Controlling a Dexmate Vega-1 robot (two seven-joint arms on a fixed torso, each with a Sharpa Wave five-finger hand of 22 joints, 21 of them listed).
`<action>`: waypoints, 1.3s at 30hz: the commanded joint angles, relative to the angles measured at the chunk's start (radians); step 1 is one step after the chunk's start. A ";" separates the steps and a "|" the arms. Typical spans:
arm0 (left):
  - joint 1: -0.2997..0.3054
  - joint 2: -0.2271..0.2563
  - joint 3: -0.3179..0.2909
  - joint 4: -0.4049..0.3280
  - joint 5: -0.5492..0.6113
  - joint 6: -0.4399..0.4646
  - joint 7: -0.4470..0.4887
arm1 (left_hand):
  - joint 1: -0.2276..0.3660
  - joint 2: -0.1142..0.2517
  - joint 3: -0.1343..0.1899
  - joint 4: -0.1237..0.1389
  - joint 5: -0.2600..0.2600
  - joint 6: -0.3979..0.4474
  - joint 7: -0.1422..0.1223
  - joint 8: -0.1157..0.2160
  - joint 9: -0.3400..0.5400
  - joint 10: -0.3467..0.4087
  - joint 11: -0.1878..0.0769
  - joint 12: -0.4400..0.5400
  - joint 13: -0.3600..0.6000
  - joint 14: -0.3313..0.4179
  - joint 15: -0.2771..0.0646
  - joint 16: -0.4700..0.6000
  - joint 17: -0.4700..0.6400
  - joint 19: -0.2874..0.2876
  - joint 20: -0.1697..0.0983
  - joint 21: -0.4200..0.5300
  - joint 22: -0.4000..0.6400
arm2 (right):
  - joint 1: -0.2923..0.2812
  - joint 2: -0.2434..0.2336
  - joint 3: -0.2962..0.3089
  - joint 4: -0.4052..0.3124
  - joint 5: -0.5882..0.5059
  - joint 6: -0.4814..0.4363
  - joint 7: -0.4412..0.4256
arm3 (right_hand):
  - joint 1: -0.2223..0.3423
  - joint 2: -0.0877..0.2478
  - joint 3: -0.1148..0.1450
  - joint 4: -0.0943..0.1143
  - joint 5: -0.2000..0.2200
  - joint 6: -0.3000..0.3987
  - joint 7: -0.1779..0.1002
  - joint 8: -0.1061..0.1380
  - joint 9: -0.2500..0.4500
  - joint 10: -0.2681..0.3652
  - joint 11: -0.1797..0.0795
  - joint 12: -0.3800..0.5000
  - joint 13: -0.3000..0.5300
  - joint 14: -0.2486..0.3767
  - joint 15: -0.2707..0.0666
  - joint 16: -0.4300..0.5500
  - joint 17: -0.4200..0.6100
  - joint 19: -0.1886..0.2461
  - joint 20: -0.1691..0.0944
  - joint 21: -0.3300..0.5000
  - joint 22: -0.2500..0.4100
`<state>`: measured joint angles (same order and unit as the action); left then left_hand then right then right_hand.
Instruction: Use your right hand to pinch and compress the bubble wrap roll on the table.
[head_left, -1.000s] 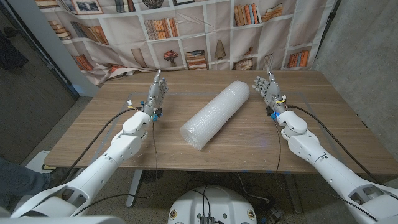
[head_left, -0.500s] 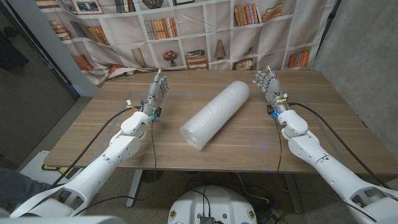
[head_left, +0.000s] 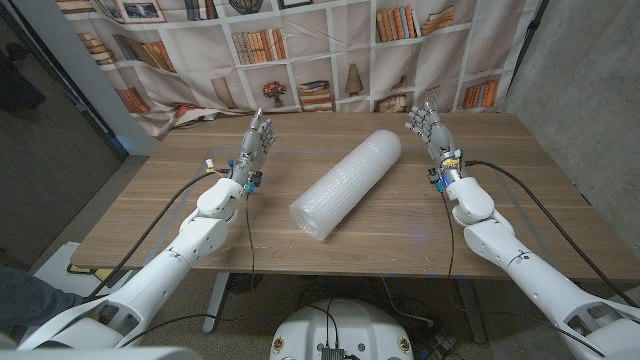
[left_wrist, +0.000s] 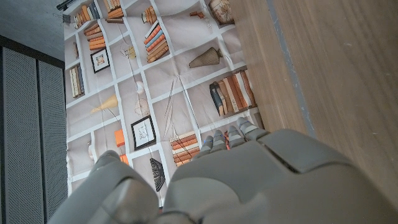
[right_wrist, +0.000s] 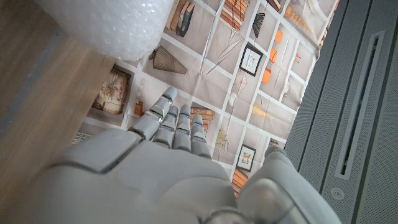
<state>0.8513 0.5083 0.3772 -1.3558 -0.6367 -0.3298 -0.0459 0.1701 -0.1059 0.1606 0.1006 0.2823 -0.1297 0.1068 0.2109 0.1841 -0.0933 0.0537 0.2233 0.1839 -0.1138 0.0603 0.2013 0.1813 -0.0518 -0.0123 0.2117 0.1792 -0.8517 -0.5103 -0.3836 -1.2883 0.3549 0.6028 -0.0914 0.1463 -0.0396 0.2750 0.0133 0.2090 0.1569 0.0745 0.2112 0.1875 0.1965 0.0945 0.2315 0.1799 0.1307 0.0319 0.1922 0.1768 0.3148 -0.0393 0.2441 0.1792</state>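
Your right hand (head_left: 432, 133) is drifting farther toward twelve o'clock, fingers spread wide, holding nothing — approach barely begun. The bubble wrap roll (head_left: 347, 182) is lying mid-table, at its eight o'clock, untouched.

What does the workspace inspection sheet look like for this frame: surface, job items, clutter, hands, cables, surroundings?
Surface: wooden table, bare wood on either side of the roll.
Job's things: bubble wrap roll lying on its side, diagonal across the table's middle, touched by neither hand.
Clutter: nothing seen.
Hands: left hand raised left of the roll, fingers apart, holding nothing; right hand raised near the roll's far end, fingers apart, holding nothing, clear of the roll.
Cables: black cables trail from both wrists across the table and over its near edge.
Surroundings: bookshelf-print backdrop behind the table; grey wall to the right.
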 joint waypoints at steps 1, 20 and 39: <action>0.028 0.012 -0.001 -0.037 0.009 0.007 0.024 | 0.010 0.006 0.004 -0.007 0.002 0.009 -0.001 0.008 0.001 0.011 0.003 0.005 0.003 0.010 0.000 0.004 0.003 0.011 0.004 0.011 0.001 | 0.044 0.042 -0.011 0.135 -0.149 0.206 -0.066 | 0.017 0.005 0.002 -0.010 -0.001 0.004 0.009 0.001 0.003 -0.003 -0.001 -0.005 0.004 0.006 0.000 -0.001 0.003 0.021 -0.056 0.005 0.002; 0.059 0.038 -0.006 -0.088 0.011 0.022 0.034 | 0.031 0.025 0.007 -0.013 -0.003 0.057 0.001 0.016 0.001 0.052 0.002 0.011 0.003 0.046 -0.001 0.006 0.002 0.031 0.010 0.012 0.001 | 0.045 -0.002 -0.008 0.082 -0.407 0.200 -0.197 | 0.043 0.011 0.008 -0.029 -0.003 0.001 -0.012 -0.004 0.004 0.014 -0.004 -0.003 0.005 0.040 -0.006 0.002 0.003 0.053 -0.051 0.006 0.000; 0.084 0.005 -0.011 -0.088 0.033 -0.041 0.075 | 0.058 0.046 0.008 -0.020 -0.016 0.132 -0.005 0.027 0.001 0.122 0.000 0.021 0.003 0.113 -0.010 0.013 0.002 0.081 0.005 0.018 -0.001 | 0.083 -0.076 -0.051 0.039 -0.636 0.164 -0.303 | 0.062 0.012 0.009 -0.045 -0.004 0.015 -0.035 -0.002 0.004 0.024 -0.015 -0.003 0.005 0.068 -0.013 0.004 0.002 0.073 -0.052 0.004 -0.001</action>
<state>0.9210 0.5270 0.3684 -1.4406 -0.6176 -0.3394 0.0060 0.2188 -0.0574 0.1674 0.0852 0.2698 -0.0065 0.0986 0.2300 0.1813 0.0191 0.0482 0.2401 0.1837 -0.0070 0.0500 0.2079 0.1815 0.0161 -0.0051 0.2267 0.1768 -0.7965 -0.5459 -0.4061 -1.2336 -0.1612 0.7807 -0.3373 0.1945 -0.0283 0.2815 -0.0238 0.2090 0.1695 0.0444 0.2069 0.1885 0.2118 0.0793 0.2236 0.1798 0.1864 0.0229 0.1922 0.1770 0.3802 -0.0412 0.2435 0.1767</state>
